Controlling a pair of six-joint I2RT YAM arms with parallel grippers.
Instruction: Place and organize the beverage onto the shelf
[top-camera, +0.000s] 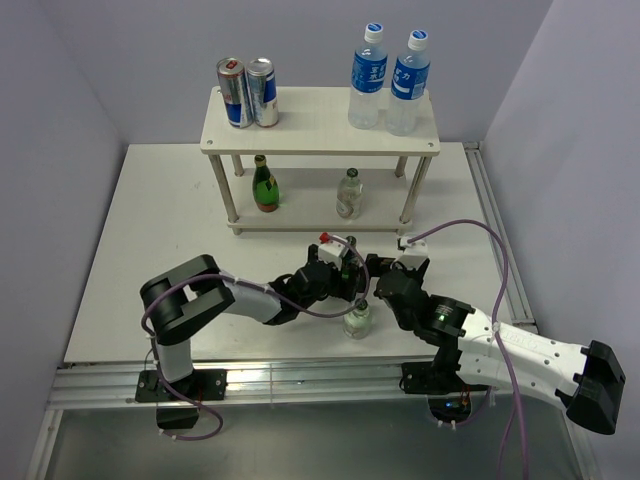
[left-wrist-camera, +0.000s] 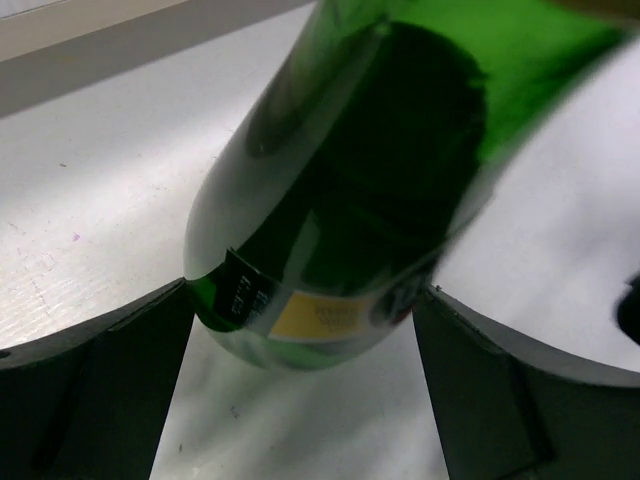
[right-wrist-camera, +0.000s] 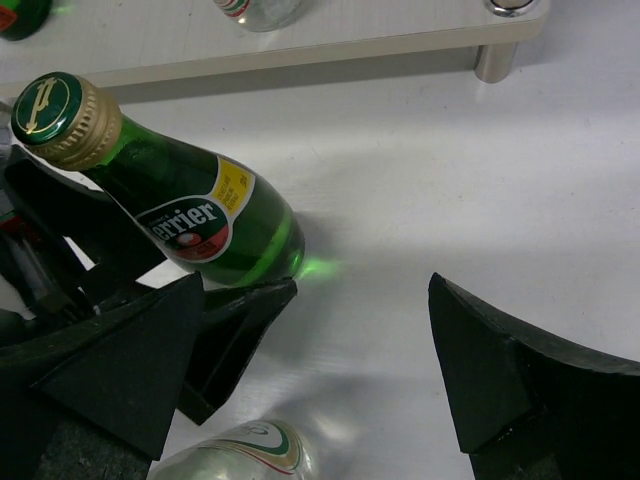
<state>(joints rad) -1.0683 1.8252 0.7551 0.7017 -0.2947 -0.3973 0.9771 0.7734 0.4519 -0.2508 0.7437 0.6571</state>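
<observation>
A green Perrier bottle (right-wrist-camera: 200, 215) with a gold cap stands upright on the table in front of the shelf (top-camera: 310, 122); it also shows in the top view (top-camera: 350, 246). My left gripper (left-wrist-camera: 302, 290) is starting to close around its lower body (left-wrist-camera: 350, 180), one finger on each side. My right gripper (right-wrist-camera: 315, 285) is open wide and empty, just right of that bottle (top-camera: 383, 270). A clear glass bottle (top-camera: 357, 320) stands on the table near both grippers; it also shows at the bottom of the right wrist view (right-wrist-camera: 240, 455).
The shelf's top board holds two cans (top-camera: 248, 92) at left and two blue-labelled water bottles (top-camera: 390, 80) at right. The lower board (right-wrist-camera: 300, 40) holds a green bottle (top-camera: 264, 185) and a clear bottle (top-camera: 348, 193). A shelf leg (right-wrist-camera: 497, 60) stands close ahead.
</observation>
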